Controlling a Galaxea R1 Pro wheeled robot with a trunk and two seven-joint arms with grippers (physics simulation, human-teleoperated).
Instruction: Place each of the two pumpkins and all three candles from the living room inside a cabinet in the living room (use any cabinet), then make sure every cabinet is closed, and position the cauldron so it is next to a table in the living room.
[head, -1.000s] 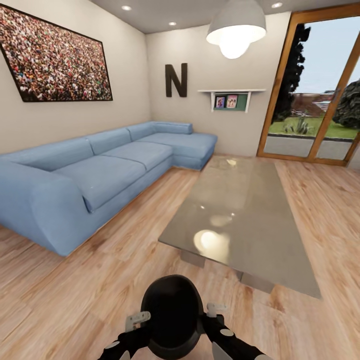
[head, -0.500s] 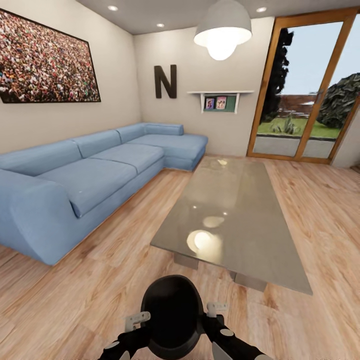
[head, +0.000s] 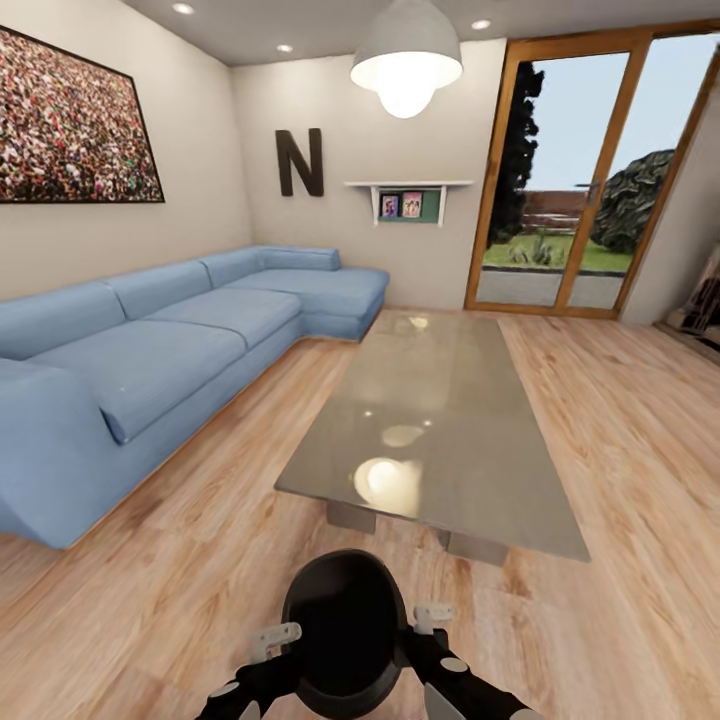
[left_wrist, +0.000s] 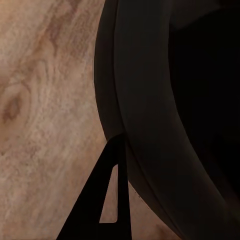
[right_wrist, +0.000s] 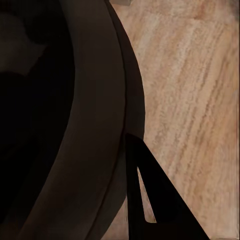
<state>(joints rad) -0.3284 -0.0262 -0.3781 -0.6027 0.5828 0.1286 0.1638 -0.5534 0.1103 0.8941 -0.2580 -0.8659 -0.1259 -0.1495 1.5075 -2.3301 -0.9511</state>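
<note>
The black cauldron (head: 345, 630) hangs in front of me, low in the head view, mouth up, carried between both arms above the wooden floor. My left gripper (head: 288, 645) is shut on its rim on one side and my right gripper (head: 418, 628) on the other. In the left wrist view one dark finger (left_wrist: 107, 200) lies against the outside of the cauldron's rim (left_wrist: 150, 110). The right wrist view has the same, a finger (right_wrist: 150, 200) outside the rim (right_wrist: 95, 125). The inner fingers are hidden. The glossy grey-brown table (head: 440, 400) stands just ahead. Pumpkins, candles and cabinets are out of view.
A long blue corner sofa (head: 150, 350) runs along the left wall. Wood-framed glass doors (head: 570, 180) fill the far right wall. A pendant lamp (head: 405, 60) hangs over the table. Open wooden floor (head: 620, 420) lies right of the table.
The whole room has slid left in the head view, so the camera has turned right. The cauldron and both grippers keep the same place in the picture.
</note>
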